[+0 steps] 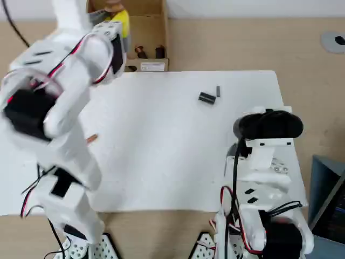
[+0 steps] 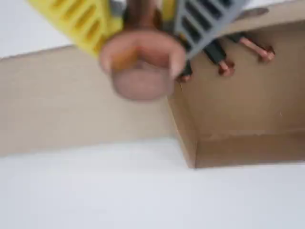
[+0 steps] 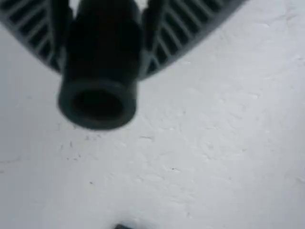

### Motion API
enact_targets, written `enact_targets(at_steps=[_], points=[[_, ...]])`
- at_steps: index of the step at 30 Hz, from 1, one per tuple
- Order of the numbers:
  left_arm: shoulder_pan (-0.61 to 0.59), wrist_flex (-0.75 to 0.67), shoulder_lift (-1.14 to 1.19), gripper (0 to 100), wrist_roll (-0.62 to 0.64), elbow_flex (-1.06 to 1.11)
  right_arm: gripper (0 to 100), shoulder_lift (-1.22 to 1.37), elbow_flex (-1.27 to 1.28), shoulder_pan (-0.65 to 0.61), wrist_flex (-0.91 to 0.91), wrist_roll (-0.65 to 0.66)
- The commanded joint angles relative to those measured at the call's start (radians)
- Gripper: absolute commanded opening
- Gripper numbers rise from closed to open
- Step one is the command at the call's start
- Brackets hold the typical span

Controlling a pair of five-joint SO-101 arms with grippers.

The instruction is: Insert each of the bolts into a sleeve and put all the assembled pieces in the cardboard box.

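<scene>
Loose sleeve and copper bolt on mat

The white mat's middle lies open, a loose sleeve near its far edge, cardboard box beyond.

A white sheet covered most of the tan table. A grey round disc sat in one far corner, a black cable crossed the other, and a dark blue-grey object stood near the sheet.
</scene>
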Motion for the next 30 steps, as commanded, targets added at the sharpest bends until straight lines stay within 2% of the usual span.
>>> enact_targets(at_steps=[1,9,19,24,30], points=[[0.002,0.005,-0.162,0,-0.015,0.127,0.9,-0.01,0.004,-0.036,-0.041,0.006],[0.003,0.005,-0.549,0,-0.017,0.611,0.9,-0.008,0.015,-0.088,-0.074,0.006],[0.012,-0.006,-1.026,0,-0.009,1.174,0.9,-0.067,0.17,-0.116,-0.172,0.005],[0.005,-0.084,-1.291,0,-0.008,1.517,0.9,-0.272,0.3,-0.228,-0.209,0.006],[0.003,-0.278,-1.669,0,-0.008,1.993,0.9,-0.476,0.406,-0.306,-0.227,0.011]])
